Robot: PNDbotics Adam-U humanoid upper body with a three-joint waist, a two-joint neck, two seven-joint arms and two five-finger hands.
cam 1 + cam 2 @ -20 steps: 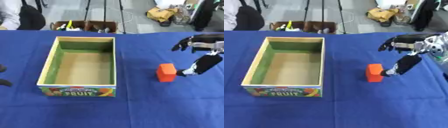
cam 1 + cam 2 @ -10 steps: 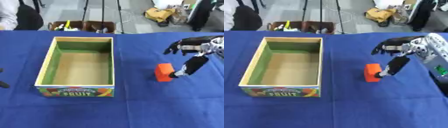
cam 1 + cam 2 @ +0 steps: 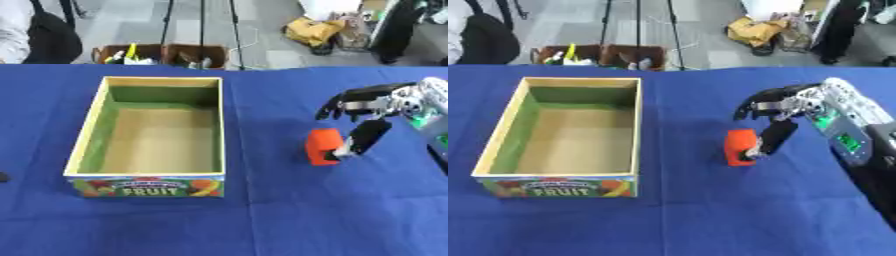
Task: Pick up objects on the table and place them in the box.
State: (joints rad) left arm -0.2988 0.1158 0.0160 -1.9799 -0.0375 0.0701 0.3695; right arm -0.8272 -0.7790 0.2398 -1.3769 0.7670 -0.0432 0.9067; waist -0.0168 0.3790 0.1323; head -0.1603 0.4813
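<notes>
An orange block (image 3: 320, 146) stands upright on the blue table (image 3: 262, 210), to the right of the box. My right hand (image 3: 370, 102) hovers just above and to the right of it. Its fingers (image 3: 765, 102) arch over the block's far side without touching it. The thumb (image 3: 365, 138) reaches down against the block's right face. The cardboard fruit box (image 3: 220, 131) has green inner walls and a bare brown floor, and stands left of centre. Only a dark tip of my left hand (image 3: 3, 176) shows at the left edge.
Beyond the table's far edge are open cartons (image 3: 162, 54) on the floor, tripod legs and a yellow bag (image 3: 313, 31). A seated person shows at the far left corner. Blue cloth lies bare in front of the box and the block.
My right hand has shifted left and come lower, so its fingers now arch nearer the block's top. The block stays on the table. The view has shifted slightly.
</notes>
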